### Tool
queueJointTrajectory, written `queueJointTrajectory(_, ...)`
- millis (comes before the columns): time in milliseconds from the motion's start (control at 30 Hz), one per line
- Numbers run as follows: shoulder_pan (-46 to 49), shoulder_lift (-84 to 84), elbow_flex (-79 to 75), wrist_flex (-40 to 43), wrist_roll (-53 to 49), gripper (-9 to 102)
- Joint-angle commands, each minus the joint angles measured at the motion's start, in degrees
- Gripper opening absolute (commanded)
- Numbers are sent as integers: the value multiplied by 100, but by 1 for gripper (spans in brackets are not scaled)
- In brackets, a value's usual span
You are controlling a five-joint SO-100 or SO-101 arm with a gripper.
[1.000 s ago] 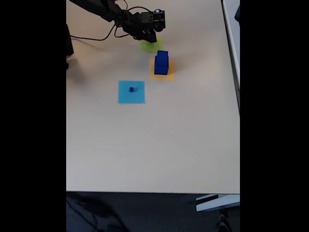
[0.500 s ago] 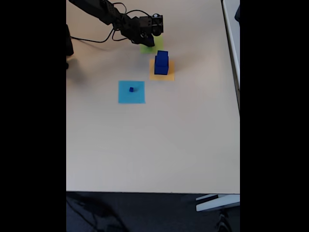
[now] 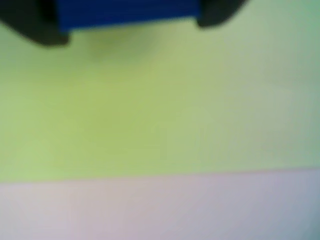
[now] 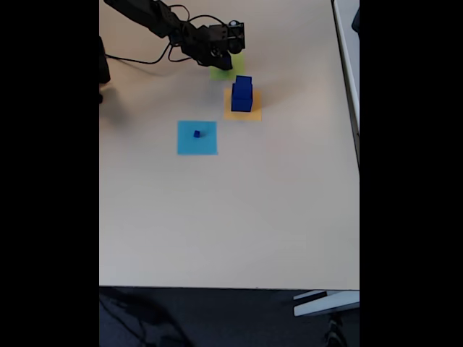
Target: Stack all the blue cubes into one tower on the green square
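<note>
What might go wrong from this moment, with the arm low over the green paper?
1. The gripper hangs over the green square, close to the two stacked cubes: medium cube on large cube. A sideways move might topple them.
2. That stack stands on the orange square, so it probably has to be unstacked first.
3. The small cube on the light blue square looks tiny and may slip from the fingers.
</note>
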Motion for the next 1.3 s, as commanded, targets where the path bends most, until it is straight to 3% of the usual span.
queueJointTrajectory(0, -62, 26, -149, -88, 44, 12)
queueJointTrajectory(867, -193, 79, -492, -308, -44, 32)
queueJointTrajectory(1267, -185, 422, -1063, -229, -439, 33)
